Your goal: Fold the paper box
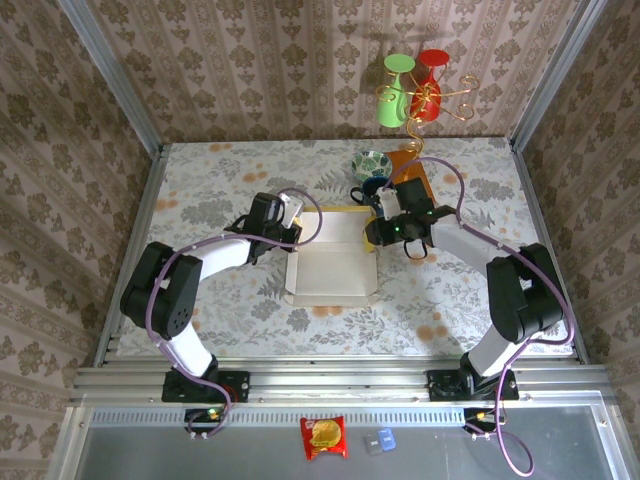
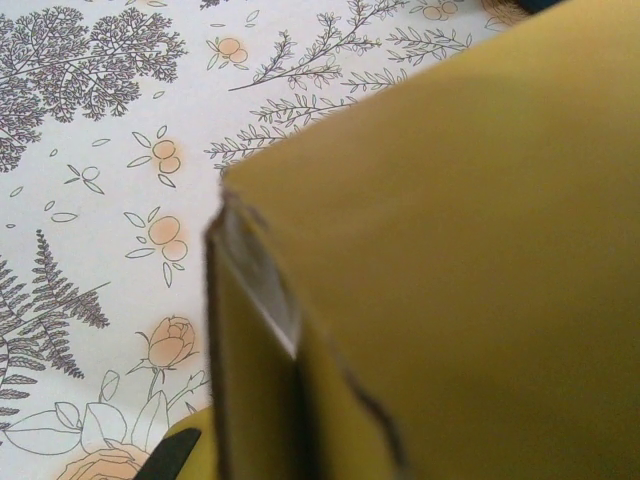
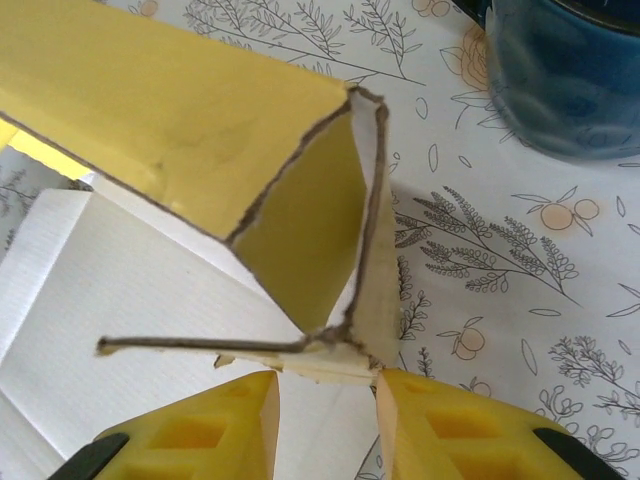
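A mug (image 3: pixel 570 80) crowds the box (image 1: pixel 330 265) at its far-right corner, mid-tabletop (image 1: pixel 200 200). The left gripper (image 1: pixel 293 228) is closed at the far-left corner. The right gripper (image 3: pixel 328 385), narrowly parted, straddles cardboard.

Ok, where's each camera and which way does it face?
Top external: above, behind the bases, looking down at the table; both arms show.
Left wrist: on left arm, close against the paper box corner; one jaw tip.
Right wrist: on right arm, facing box flap and blue mug; both jaws.
Shared: all see the box.

One paper box (image 1: pixel 330 272), mug (image 3: pixel 565 75), bowl (image 1: pixel 372 161); two goblets (image 1: pixel 397 100).
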